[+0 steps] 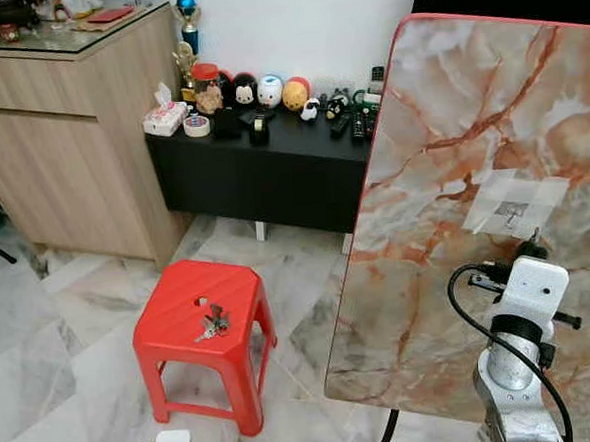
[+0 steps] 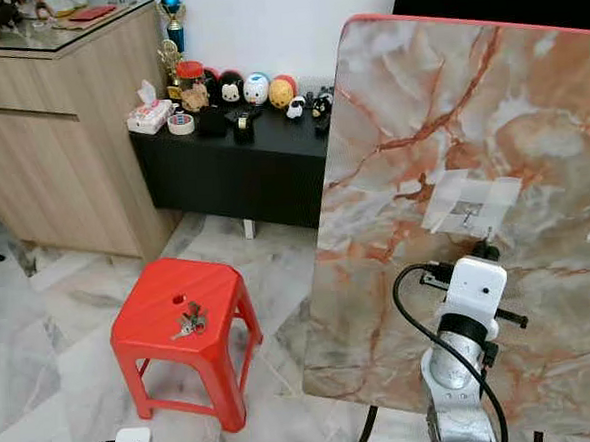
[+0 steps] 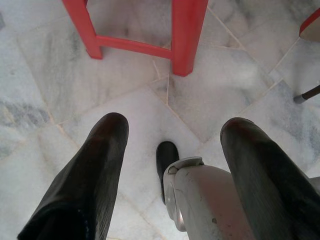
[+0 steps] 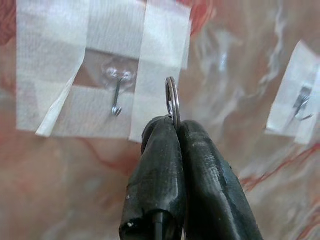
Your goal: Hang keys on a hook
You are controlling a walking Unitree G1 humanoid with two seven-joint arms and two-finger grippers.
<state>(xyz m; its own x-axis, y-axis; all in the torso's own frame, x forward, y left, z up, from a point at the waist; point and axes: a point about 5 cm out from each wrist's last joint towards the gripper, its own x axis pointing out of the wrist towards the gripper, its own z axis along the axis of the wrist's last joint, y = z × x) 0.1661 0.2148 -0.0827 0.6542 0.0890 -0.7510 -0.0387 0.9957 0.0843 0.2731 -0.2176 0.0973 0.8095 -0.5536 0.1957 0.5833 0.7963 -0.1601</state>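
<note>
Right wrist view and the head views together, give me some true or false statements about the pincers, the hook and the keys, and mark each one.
1. The right pincer is shut on a thin silver metal ring. True.
2. That ring already hangs on the small clear taped-on hook. False: it is beside the hook, apart from it.
3. A bunch of keys lies on the red plastic stool. True.
4. The hook is fixed to the tall marble-patterned board with black tape. False: the tape strips are white.
5. The left pincer is shut on the stool's leg. False: it is open, pointing down at the floor.
</note>
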